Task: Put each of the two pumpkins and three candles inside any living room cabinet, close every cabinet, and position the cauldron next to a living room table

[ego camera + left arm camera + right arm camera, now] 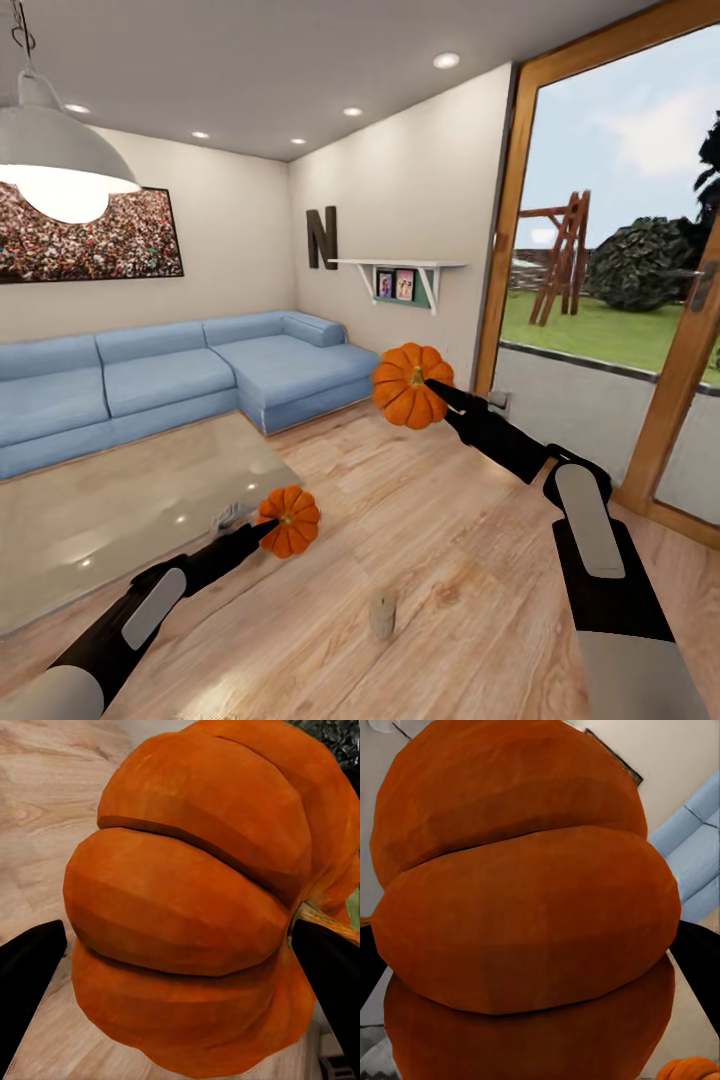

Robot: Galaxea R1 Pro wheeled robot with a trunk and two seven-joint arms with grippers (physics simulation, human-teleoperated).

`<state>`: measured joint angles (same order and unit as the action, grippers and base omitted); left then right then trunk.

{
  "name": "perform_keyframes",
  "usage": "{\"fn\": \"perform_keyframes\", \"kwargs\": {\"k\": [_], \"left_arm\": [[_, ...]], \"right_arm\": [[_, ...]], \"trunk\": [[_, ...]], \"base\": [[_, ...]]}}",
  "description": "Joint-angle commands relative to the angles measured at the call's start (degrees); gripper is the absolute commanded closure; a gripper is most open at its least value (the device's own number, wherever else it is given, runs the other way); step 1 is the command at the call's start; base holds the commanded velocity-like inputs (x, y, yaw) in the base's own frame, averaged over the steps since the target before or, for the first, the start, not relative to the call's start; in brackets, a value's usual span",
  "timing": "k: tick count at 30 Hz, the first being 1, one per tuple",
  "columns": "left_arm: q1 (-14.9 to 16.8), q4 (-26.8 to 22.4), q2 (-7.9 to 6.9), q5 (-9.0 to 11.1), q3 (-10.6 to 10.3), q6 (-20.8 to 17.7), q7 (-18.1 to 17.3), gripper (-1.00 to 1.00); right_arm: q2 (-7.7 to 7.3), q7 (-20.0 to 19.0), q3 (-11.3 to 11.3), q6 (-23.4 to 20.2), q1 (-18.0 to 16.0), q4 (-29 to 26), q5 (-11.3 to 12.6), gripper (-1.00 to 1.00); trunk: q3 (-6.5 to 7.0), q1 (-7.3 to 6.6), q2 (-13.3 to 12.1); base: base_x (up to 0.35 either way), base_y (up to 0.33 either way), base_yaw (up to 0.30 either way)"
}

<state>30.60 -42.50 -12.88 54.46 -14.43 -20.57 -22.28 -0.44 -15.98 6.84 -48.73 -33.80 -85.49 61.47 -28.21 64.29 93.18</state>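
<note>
Pumpkins stem-first in claws

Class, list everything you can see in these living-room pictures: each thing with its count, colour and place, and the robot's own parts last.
pumpkins: 2, orange; one held by the left gripper, one held higher by the right gripper
candle: 1, tan, upright on the wood floor
table: 1, glossy grey, front left
sofa: 1, blue, corner, behind the table
ceiling lamp: 1, white, upper left
wall shelf: 1, white, on the right wall
left gripper: 1, black, shut on a pumpkin
right gripper: 1, black, shut on a pumpkin
</note>
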Motion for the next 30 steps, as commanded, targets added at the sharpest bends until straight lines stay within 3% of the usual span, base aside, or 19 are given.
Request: {"fn": "perform_keyframes", "kwargs": {"k": [1,9,30], "left_arm": [[0.1,0.0,-0.04,0.7,-0.2,-0.3,0.0,1.0],[0.1,0.0,-0.04,0.7,-0.1,-0.3,0.0,1.0],[0.1,0.1,-0.04,0.7,-0.1,-0.2,-0.1,1.0]], "right_arm": [[0.0,-0.2,0.1,-0.3,0.0,0.0,0.0,1.0],[0.0,-0.2,0.1,-0.3,0.0,0.0,0.0,1.0],[0.09,-0.1,0.1,-0.3,0.0,0.0,0.0,1.0]], "trunk": [[-0.06,0.0,0.0],[-0.06,0.0,0.0],[-0.06,0.0,0.0]], "base": [[0.0,0.0,0.28],[0.0,0.0,0.235],[0.0,0.0,0.013]]}}
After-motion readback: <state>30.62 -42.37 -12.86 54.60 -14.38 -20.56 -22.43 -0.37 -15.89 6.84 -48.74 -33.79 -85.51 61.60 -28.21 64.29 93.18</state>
